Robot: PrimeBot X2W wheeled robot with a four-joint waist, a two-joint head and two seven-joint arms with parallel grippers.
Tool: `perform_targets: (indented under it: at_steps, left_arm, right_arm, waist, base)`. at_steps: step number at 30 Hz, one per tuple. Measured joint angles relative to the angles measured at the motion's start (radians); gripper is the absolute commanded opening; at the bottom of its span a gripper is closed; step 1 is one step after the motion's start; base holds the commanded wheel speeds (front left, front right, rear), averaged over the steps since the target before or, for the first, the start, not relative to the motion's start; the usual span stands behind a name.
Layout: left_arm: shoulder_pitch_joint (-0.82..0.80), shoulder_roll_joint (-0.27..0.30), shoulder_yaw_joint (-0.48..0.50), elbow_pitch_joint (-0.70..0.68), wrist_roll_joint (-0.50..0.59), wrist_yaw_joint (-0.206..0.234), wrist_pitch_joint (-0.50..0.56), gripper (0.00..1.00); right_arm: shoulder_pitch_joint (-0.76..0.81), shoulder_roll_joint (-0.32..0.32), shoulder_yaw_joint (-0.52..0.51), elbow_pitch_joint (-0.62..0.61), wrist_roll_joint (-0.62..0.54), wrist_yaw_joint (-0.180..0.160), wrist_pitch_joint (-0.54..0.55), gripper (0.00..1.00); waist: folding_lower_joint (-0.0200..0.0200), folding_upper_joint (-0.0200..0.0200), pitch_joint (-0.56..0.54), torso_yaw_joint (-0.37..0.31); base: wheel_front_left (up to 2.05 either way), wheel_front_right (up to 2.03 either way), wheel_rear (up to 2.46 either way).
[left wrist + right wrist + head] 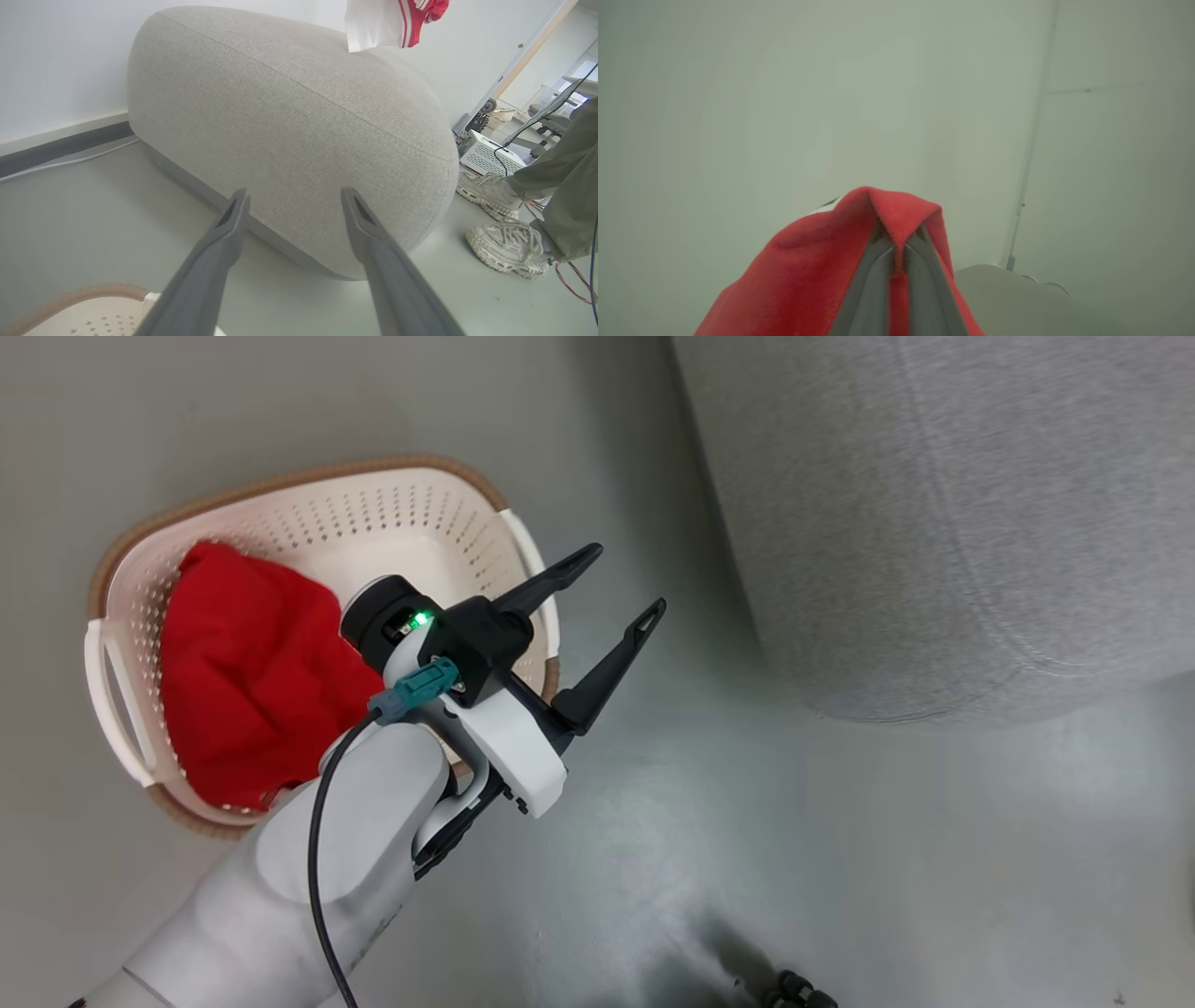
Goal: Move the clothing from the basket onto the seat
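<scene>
In the head view, at the left of the frame, we see the cream-white perforated plastic basket point(411, 513) with its brown woven-look rim standing on the grey floor point(840, 859). The plain red garment point(252, 672) lies bunched inside it, against the left wall. Just right of the garment, at the centre, our left gripper point(629, 577) hangs over the basket's right edge, its two dark fingers spread wide with nothing between them. At the upper right lies the large grey fabric seat point(934, 523), apart from the basket, with bare floor between them.

In the left wrist view, the basket point(70, 298) shows its rim at the lower left corner. The left gripper point(295, 192) points at the seat point(289, 93), which spans the middle of the frame. At the top, right of centre, the red jersey point(397, 18) with white trim hangs above the seat; whether it touches we cannot tell. Near the right edge stand a person's white shoes point(504, 242).

In the right wrist view, at the lower centre, our right gripper point(899, 233) is pinched tight on a fold of the jersey point(808, 270), which drapes down to the lower left.
</scene>
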Motion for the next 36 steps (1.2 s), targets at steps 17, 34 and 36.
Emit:
perform_targets:
  at_steps: [17, 34, 36]
  left_arm:
    - [-0.02, -0.002, -0.02, 0.005, -0.016, 0.0, 0.0, 1.0]
    - [-0.019, -0.026, 0.026, 0.01, -0.015, 0.0, 0.0, 1.0]
    - [-0.019, -0.032, 0.034, 0.008, -0.015, 0.0, 0.0, 1.0]
  right_arm:
    - [-0.21, 0.068, -0.341, 0.111, -0.266, 0.0, 0.0, 0.0]
    - [0.012, 0.18, -0.088, 0.261, -0.023, 0.0, -0.001, 0.0]
    - [0.051, 0.184, -0.066, 0.252, 0.017, 0.0, -0.001, 0.0]
  waist:
    - [0.0, 0.0, 0.122, 0.112]
    - [0.0, 0.0, 0.106, 0.143]
    - [0.0, 0.0, 0.096, 0.146]
  base:
    - [0.0, 0.0, 0.0]
    - [0.0, 0.0, 0.0]
    - [0.0, 0.0, 0.0]
